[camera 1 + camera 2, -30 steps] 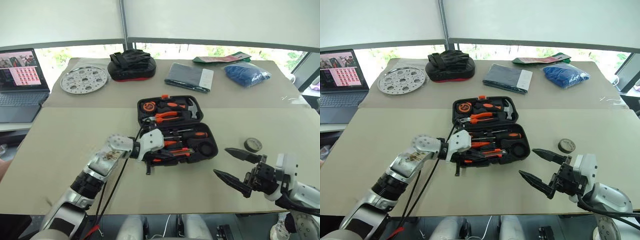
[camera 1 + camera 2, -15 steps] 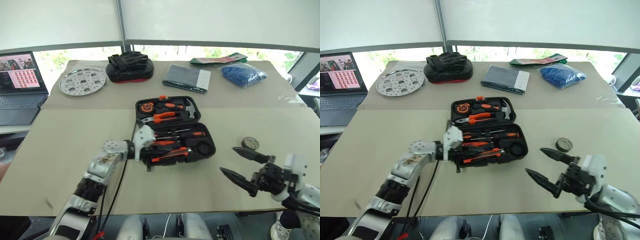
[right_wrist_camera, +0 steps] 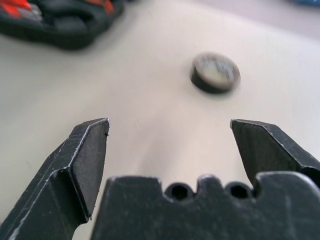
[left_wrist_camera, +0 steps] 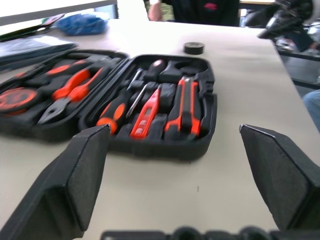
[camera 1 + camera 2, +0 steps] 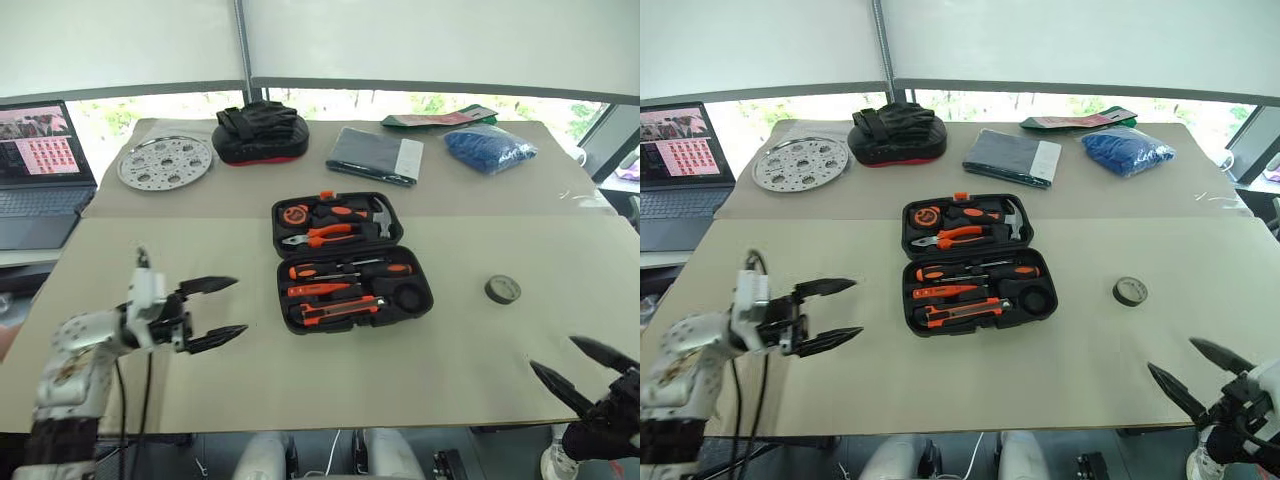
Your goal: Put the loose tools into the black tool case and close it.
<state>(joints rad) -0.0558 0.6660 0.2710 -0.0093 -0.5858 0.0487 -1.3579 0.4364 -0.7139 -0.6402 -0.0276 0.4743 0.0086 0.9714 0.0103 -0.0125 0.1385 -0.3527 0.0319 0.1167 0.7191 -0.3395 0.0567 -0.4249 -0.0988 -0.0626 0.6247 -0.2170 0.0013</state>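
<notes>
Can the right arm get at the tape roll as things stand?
Probably yes. The tape roll lies alone on bare table, to the right of the open case. The right gripper hangs near the table's front edge with its jaws open, and nothing lies between them.

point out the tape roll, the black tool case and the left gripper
tape roll (image 5: 503,290), left eye view, top face
black tool case (image 5: 420,300), left eye view, right rim
left gripper (image 5: 228,308), left eye view, midway between fingertips
</notes>
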